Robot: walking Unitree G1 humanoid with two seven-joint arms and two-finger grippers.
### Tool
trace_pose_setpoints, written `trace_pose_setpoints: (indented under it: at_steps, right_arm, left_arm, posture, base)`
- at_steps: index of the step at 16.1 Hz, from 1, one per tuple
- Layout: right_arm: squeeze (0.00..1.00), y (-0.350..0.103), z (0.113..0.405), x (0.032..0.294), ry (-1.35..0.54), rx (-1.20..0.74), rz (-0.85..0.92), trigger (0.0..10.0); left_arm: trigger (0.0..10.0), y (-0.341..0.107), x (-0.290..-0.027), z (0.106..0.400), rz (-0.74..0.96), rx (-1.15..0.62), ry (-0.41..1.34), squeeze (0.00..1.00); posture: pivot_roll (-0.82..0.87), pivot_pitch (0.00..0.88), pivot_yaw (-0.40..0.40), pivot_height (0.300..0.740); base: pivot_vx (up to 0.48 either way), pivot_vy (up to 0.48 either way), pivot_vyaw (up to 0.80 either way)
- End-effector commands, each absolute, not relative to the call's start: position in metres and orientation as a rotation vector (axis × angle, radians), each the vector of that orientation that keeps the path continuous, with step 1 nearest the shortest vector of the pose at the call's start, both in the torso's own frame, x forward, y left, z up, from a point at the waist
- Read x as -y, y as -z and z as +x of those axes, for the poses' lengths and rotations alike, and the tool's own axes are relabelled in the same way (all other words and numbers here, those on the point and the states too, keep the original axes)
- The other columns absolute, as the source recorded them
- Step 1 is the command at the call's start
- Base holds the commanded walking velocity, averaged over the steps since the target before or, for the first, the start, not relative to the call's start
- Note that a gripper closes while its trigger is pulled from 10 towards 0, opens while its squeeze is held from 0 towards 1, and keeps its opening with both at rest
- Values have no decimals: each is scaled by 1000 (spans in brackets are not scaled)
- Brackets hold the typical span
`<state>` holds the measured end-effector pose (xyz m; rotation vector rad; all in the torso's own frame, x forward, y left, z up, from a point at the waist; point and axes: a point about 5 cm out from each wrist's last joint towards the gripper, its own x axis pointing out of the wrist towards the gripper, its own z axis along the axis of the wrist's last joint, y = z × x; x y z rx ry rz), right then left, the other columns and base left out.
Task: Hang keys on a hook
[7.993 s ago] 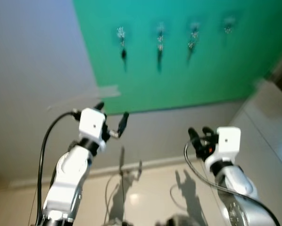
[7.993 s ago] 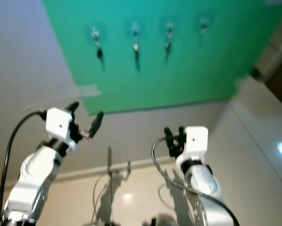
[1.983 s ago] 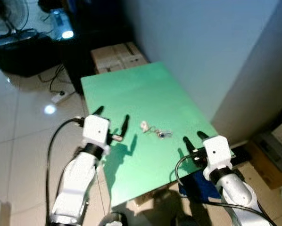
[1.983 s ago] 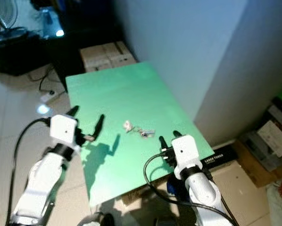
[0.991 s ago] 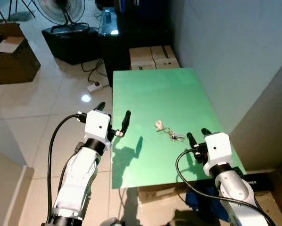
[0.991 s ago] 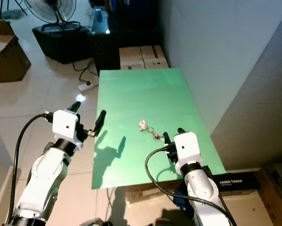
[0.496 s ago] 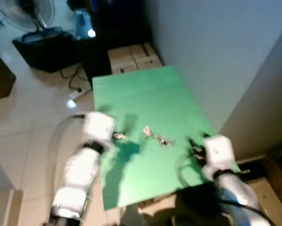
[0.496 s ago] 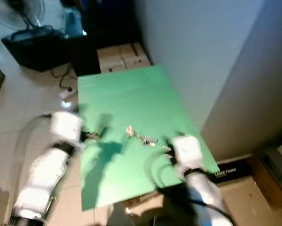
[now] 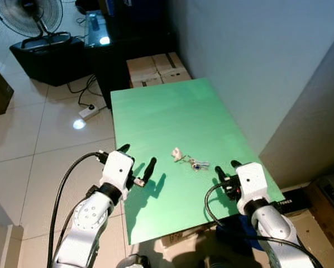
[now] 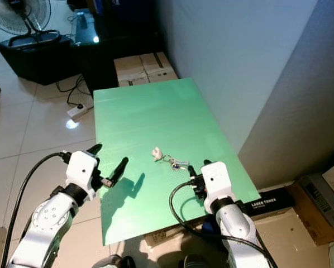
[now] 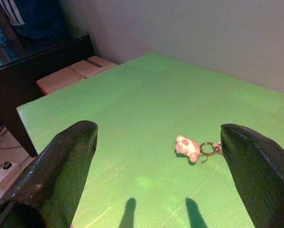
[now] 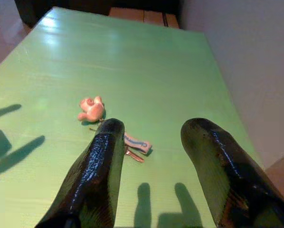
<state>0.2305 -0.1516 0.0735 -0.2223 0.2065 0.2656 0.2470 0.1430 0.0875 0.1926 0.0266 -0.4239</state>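
The right pincer (image 9: 227,172) is held low over the near right part of the green rectangular tabletop (image 9: 156,111), its two black fingers spread with nothing between them. Just ahead of its fingertips and slightly to the left lies the small bunch of metal keys on a ring with a pale pink figurine charm (image 9: 188,159), flat on the green surface and touched by nothing. In the right wrist view the keys (image 12: 114,124) are seen beside one black finger (image 12: 97,171), the pink charm farther out and a small blue-printed tag nearer, partly hidden behind that finger; finger shadows fall on the green below.

The left pincer (image 9: 137,162) is held over the near left edge of the tabletop, its fingers set wide apart and empty. Its wrist view shows the pink charm and key ring (image 11: 193,147) well ahead, between the two fingers, with open green surface all around.

From the head views, the tabletop's right long edge is seen close to a pale grey-blue wall (image 9: 256,61). The near edge runs just under the right wrist. Off the left edge, a glossy cream tiled floor (image 9: 22,139) is open, with a white power strip and black cables (image 9: 89,111) lying on it. Beyond the far edge, cardboard boxes (image 9: 156,68) stand against a dark cabinet (image 9: 133,39), and a black standing fan (image 9: 26,11) is seen farther left.
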Motion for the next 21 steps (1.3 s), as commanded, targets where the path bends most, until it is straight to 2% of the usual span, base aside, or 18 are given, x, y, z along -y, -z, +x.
trace_pose_setpoints:
  at_steps: [1,2,3,4,7,11,15,20,21]
  right_arm:
    - [0,-71,235,156,-261,-215,-230,10000]
    - [0,-70,238,157,-269,-216,-244,10000]
    - [451,-67,246,157,-295,-219,-239,10000]
    - [1000,-63,253,157,-326,-223,-229,10000]
    - [1000,-52,276,158,-435,-260,-216,10000]
    - [1000,-52,308,183,-413,-296,-263,10000]
    - [1000,-49,317,190,-475,-335,-269,10000]
    - [996,-51,325,205,-422,-340,-292,10000]
    - [416,-56,328,211,-387,-321,-286,10000]
  left_arm:
    - [10000,-93,-146,249,206,-16,421,0]
    - [10000,-94,-146,249,206,-15,421,0]
    - [10000,-96,-146,251,216,-5,432,0]
    - [10000,-100,-147,252,207,16,430,0]
    - [10000,-107,-150,248,192,28,444,0]
    - [10000,-117,-159,237,213,23,445,0]
    - [10000,-121,-170,231,237,-6,444,0]
    - [10000,-138,-173,223,253,-11,513,0]
    - [10000,-142,-174,220,249,-11,543,0]
  posture:
    - [-136,132,59,740]
    - [-133,143,57,740]
    - [-131,145,58,740]
    - [-130,161,65,740]
    - [-91,211,72,740]
    - [-12,260,75,740]
    - [39,303,106,740]
    - [119,348,155,740]
    - [129,348,152,740]
  base:
    - [0,0,0]
    - [0,0,0]
    - [0,0,0]
    - [0,0,0]
    - [0,0,0]
    - [0,0,0]
    - [0,0,0]
    - [0,0,0]
    - [0,0,0]
